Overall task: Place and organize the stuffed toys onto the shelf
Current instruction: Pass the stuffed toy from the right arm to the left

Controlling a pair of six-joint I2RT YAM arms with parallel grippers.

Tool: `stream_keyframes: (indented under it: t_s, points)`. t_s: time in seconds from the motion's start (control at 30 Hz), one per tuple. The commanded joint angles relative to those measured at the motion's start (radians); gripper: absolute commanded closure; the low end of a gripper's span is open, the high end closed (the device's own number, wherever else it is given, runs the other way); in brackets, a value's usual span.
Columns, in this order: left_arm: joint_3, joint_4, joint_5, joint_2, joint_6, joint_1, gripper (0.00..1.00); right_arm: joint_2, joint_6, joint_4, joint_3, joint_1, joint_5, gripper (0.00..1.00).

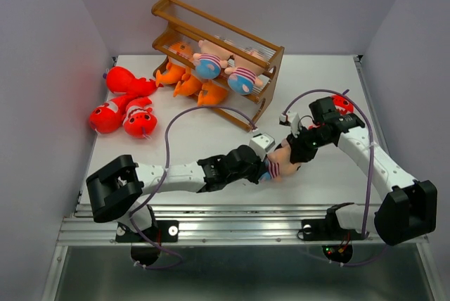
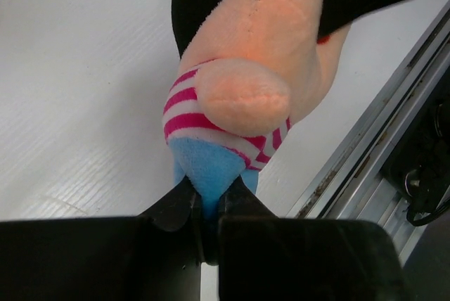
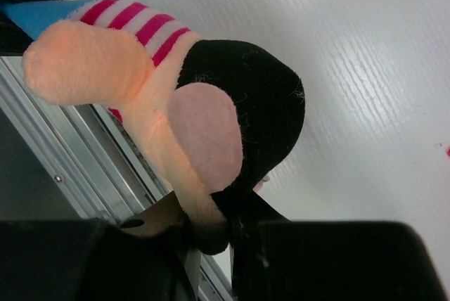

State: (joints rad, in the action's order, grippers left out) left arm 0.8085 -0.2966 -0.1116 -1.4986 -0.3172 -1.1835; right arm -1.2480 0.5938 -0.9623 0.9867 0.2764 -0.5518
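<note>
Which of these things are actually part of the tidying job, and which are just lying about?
Job: wooden shelf; striped doll, gripped by left gripper and right gripper; shelved dolls; orange fish; loose red toys.
Just there: purple cables; metal rail.

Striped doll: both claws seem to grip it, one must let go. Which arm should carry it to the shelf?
Left, probably. The left claw pinches the striped doll by its blue end, the right claw by its other end; the shelf stands nearer the left arm's side.
</note>
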Motion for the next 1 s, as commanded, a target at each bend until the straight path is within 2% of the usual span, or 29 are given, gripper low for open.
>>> stream_keyframes:
  t_s: [0.0, 0.07, 0.1, 0.13, 0.3, 0.37, 0.47, 0.6, 0.8, 0.87, 0.9, 0.97]
  points:
    - [0.001, -0.019, -0.013, 0.064, -0.002, 0.010, 1.00, 0.015, -0.020, -0.006, 0.050, 0.009, -0.066, 0.56]
    - [-0.035, -0.019, 0.015, 0.093, -0.005, 0.033, 1.00, 0.024, -0.035, -0.001, 0.059, 0.009, -0.065, 0.36]
    - [-0.048, -0.019, 0.035, 0.130, -0.008, 0.042, 1.00, 0.042, -0.045, 0.014, 0.064, 0.009, -0.059, 0.14]
    - [-0.060, -0.015, 0.046, 0.152, -0.011, 0.053, 1.00, 0.053, -0.055, 0.025, 0.072, 0.009, -0.040, 0.00]
    - [-0.138, 0.048, 0.107, 0.346, -0.046, 0.152, 1.00, 0.131, -0.178, 0.155, 0.116, 0.009, 0.097, 0.00]
    - [-0.141, 0.092, 0.162, 0.409, -0.048, 0.225, 1.00, 0.159, -0.193, 0.187, 0.115, -0.006, 0.147, 0.00]
    - [-0.125, 0.195, 0.210, 0.582, -0.037, 0.330, 1.00, 0.185, -0.193, 0.249, 0.075, -0.017, 0.123, 0.00]
    - [-0.046, 0.295, 0.231, 0.702, -0.031, 0.470, 1.00, 0.190, -0.178, 0.296, -0.012, -0.026, 0.061, 0.00]
    - [0.106, 0.382, 0.231, 0.697, 0.012, 0.685, 1.00, 0.171, -0.132, 0.341, -0.106, -0.036, -0.065, 0.00]
    - [0.119, 0.364, 0.257, 0.678, 0.004, 0.763, 1.00, 0.160, -0.120, 0.356, -0.135, -0.045, -0.124, 0.00]
    - [0.120, 0.323, 0.277, 0.663, -0.005, 0.853, 1.00, 0.156, -0.121, 0.379, -0.169, -0.045, -0.140, 0.00]
    - [0.104, 0.260, 0.349, 0.650, -0.057, 0.945, 1.00, 0.136, -0.111, 0.376, -0.178, -0.045, -0.142, 0.00]
